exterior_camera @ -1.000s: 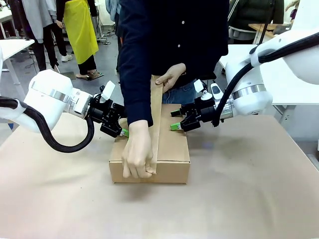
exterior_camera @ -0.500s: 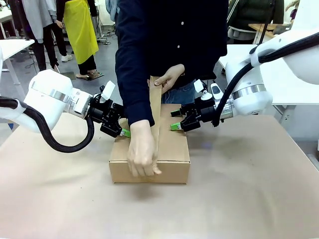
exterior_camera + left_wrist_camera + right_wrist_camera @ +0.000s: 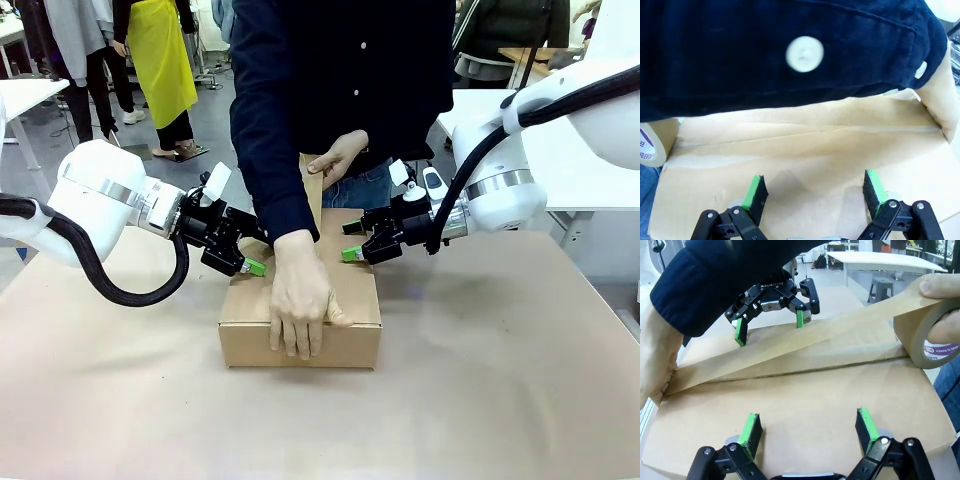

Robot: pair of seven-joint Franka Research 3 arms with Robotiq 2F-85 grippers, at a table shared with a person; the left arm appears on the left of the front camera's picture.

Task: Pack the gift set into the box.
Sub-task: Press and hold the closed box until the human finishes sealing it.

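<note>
Pressing down from my left, left tool (image 3: 249,266) spread, empty, on the box (image 3: 350,290) mid-counter (image 3: 500,400); person's hand (image 3: 300,300) smooths tape (image 3: 790,347) along the seam, the box's long axis toward the near edge; right tool (image 3: 352,252) spread on the opposite flap. Gift set presumably inside.

text: "ROBOTIQ" white print | on: left gripper (image 3: 771,307) body, right wrist view | tape roll (image 3: 924,332) core: purple print, unreadable

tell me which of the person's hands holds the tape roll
The raised hand at the box's far side; the other hand presses tape at the near edge.
</note>
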